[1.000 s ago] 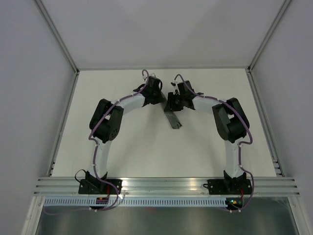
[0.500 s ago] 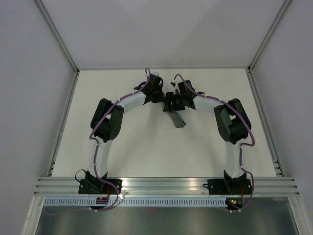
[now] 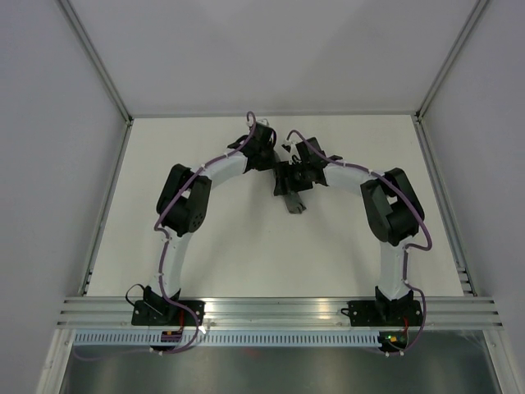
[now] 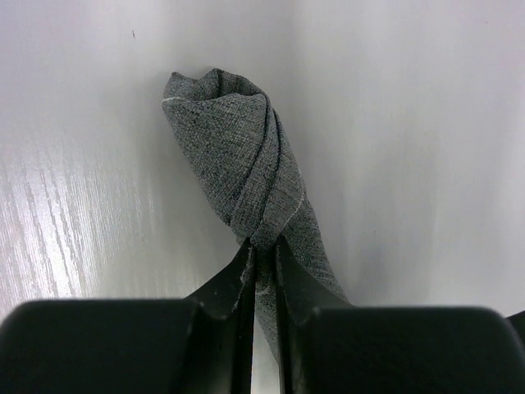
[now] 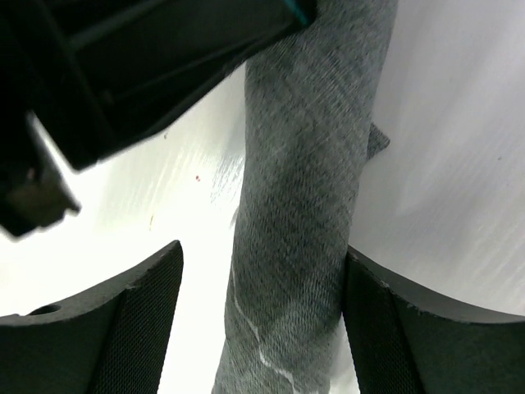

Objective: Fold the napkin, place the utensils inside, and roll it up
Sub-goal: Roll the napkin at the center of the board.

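Note:
The napkin [image 4: 238, 156] is a dark grey cloth wound into a tight slanted roll that lies on the white table. My left gripper [image 4: 262, 245] is shut on a fold toward the roll's far end. My right gripper [image 5: 262, 271] is open and straddles the napkin [image 5: 303, 205]; its right pad [image 5: 385, 328] is against the cloth and its left pad [image 5: 139, 320] is well apart from it. From above, the napkin [image 3: 294, 204] sticks out toward me below the two wrists, which meet at the table's far middle. The utensils are hidden.
The left arm's black housing [image 5: 148, 57] hangs close over the roll in the right wrist view. The white table [image 3: 246, 254] is bounded by walls at the sides and back. An aluminium rail [image 3: 279, 308] runs along the near edge.
My right gripper has opened off the roll. The left wrist has shifted a little to the right and still pinches the cloth.

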